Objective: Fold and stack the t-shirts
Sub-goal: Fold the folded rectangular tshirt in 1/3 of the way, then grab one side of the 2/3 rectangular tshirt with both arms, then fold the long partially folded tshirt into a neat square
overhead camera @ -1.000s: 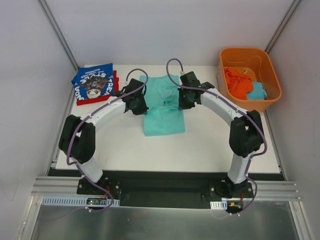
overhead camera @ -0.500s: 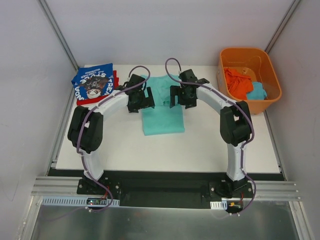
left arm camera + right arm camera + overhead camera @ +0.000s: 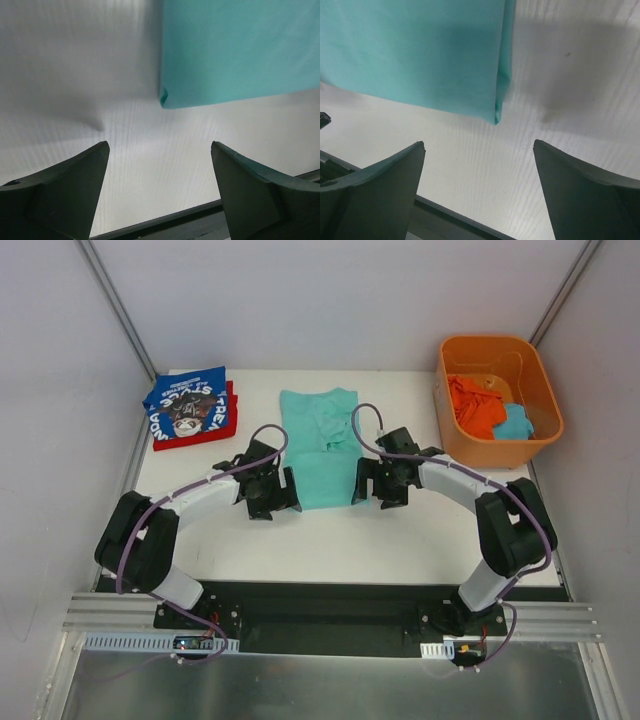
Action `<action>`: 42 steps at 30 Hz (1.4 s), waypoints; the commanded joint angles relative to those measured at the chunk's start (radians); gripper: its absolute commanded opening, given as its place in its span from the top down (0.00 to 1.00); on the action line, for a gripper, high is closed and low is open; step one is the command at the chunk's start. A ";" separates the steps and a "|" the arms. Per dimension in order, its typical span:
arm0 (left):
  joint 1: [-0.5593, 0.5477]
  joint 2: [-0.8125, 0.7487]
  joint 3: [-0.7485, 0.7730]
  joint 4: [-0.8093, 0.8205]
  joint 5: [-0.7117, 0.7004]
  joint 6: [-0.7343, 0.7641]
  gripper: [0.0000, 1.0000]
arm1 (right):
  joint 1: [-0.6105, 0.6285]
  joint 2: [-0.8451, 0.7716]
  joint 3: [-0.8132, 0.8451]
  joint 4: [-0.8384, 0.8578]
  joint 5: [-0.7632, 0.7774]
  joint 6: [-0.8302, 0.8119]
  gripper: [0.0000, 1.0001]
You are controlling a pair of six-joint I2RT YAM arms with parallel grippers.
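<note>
The mint-teal t-shirt (image 3: pixel 318 445) lies flat mid-table as a long narrow strip. Its near corners show in the left wrist view (image 3: pixel 240 50) and the right wrist view (image 3: pixel 420 50). My left gripper (image 3: pixel 271 500) (image 3: pixel 159 150) hovers off the strip's near left corner, open and empty. Off the near right corner, my right gripper (image 3: pixel 379 490) (image 3: pixel 479 150) is likewise open with nothing between its fingers. At the back left, a folded royal-blue t-shirt (image 3: pixel 188 403) with white lettering rests on a folded red t-shirt (image 3: pixel 170 440).
An orange tub (image 3: pixel 540 390) stands at the back right, holding crumpled orange cloth (image 3: pixel 473 405) and a teal piece (image 3: pixel 515 423). The table's dark near edge (image 3: pixel 165 222) runs just below both grippers. White walls close in the sides and back.
Both grippers went from shut to open, let go of the teal t-shirt and pulled back from its middle towards the near edge. The shirt stays flat.
</note>
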 commanded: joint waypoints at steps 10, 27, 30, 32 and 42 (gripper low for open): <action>-0.002 0.154 0.021 0.117 0.052 -0.031 0.51 | -0.019 0.124 0.039 0.086 -0.025 0.060 0.49; -0.020 0.002 -0.113 0.116 0.083 -0.027 1.00 | -0.012 -0.029 -0.085 0.050 -0.062 0.003 0.99; -0.075 -0.155 -0.207 0.099 0.117 -0.061 1.00 | 0.017 -0.164 -0.151 -0.042 -0.077 -0.008 0.99; -0.142 -0.240 -0.244 0.078 0.117 -0.087 1.00 | 0.065 -0.274 -0.200 -0.105 -0.072 0.018 0.99; -0.213 -0.573 -0.165 -0.036 0.048 -0.130 1.00 | 0.171 -0.598 -0.100 -0.320 0.113 0.103 0.94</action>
